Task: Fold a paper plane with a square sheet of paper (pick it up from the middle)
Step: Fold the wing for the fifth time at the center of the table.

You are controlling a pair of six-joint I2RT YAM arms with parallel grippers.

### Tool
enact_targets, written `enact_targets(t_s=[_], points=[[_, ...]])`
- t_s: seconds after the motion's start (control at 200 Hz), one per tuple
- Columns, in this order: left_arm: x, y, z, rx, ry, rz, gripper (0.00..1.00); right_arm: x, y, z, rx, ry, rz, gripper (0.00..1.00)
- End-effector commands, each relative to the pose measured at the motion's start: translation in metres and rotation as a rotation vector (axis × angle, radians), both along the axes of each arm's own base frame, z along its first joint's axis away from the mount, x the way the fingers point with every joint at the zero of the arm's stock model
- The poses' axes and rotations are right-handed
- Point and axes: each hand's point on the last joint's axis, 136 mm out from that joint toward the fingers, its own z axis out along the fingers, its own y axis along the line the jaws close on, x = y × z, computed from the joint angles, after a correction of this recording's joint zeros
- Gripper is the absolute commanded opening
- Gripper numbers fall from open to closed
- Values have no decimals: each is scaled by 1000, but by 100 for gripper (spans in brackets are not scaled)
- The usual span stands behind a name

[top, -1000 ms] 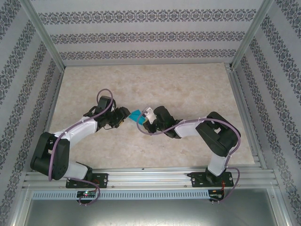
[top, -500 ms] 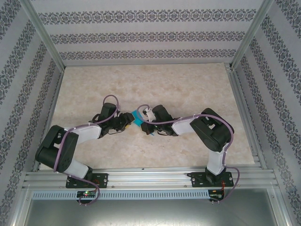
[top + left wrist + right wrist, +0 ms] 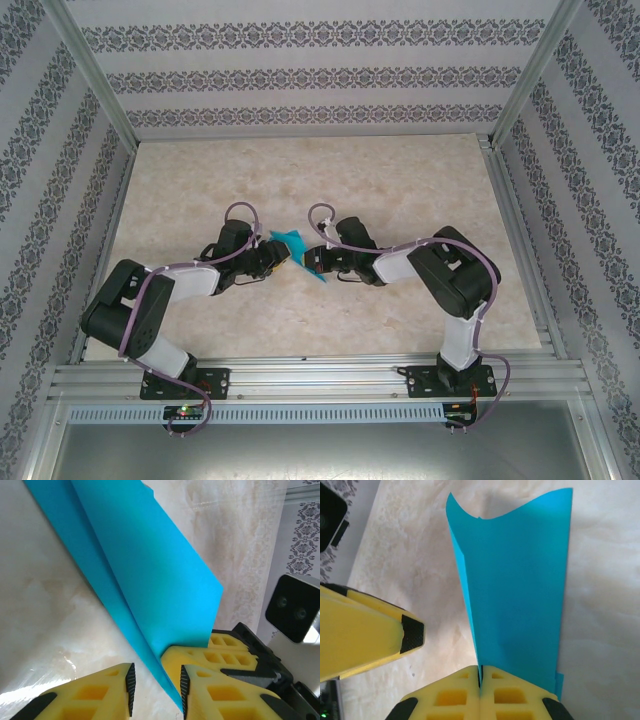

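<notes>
The teal-blue sheet of paper (image 3: pixel 293 243) is folded into layers with a sharp crease and hangs above the middle of the table. My right gripper (image 3: pixel 480 672) is shut on its lower edge, and the paper (image 3: pixel 515 590) rises upright from the jaws. My left gripper (image 3: pixel 157 687) faces it from the left with jaws open. The folded edge of the paper (image 3: pixel 150 570) runs down between the left pads, close to the right-hand one, with a gap on the other side. The right gripper's yellow fingers (image 3: pixel 200 657) sit just behind. One left finger (image 3: pixel 365 635) shows in the right wrist view.
The marbled tabletop (image 3: pixel 400 180) lies under both arms. Patterned walls and aluminium posts close off three sides. A slotted rail (image 3: pixel 320 378) runs along the near edge at the arm bases. The right wrist's camera housing (image 3: pixel 295 607) is close to the left fingers.
The left arm has swung right, up to the paper, and its jaws have narrowed around the folded edge. The right gripper has stayed shut on the paper and shifted slightly.
</notes>
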Motion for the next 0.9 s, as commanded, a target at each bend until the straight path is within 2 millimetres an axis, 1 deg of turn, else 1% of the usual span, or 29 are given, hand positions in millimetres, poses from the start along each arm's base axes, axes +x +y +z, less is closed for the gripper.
enact_targets(t_s=[0.0,0.075,0.175,0.38,0.425,0.515,0.649,0.784,0.894], points=[[6,-12,12,-27,-62,-42,32,-4,5,-1,73,70,-2,0],[9,-13,17,-29,-78,-47,32,-3,4,-6,80,98,-13,0],[11,-14,17,-31,-79,-47,31,-2,4,-9,102,131,-21,0],[12,-18,10,-33,-66,-52,30,-4,2,-18,126,192,-35,0],[13,-20,9,-35,-69,-60,30,-3,3,-15,147,184,-36,0],[16,-24,6,-32,-64,-70,30,-2,0,-18,148,195,-47,0],[20,-34,2,-42,-56,-87,28,-2,-2,-18,156,200,-54,0],[24,-35,-4,-35,-50,-86,26,-4,-5,-23,143,205,-57,0],[27,-35,-8,-33,-47,-79,24,-4,-9,-24,141,209,-59,0]])
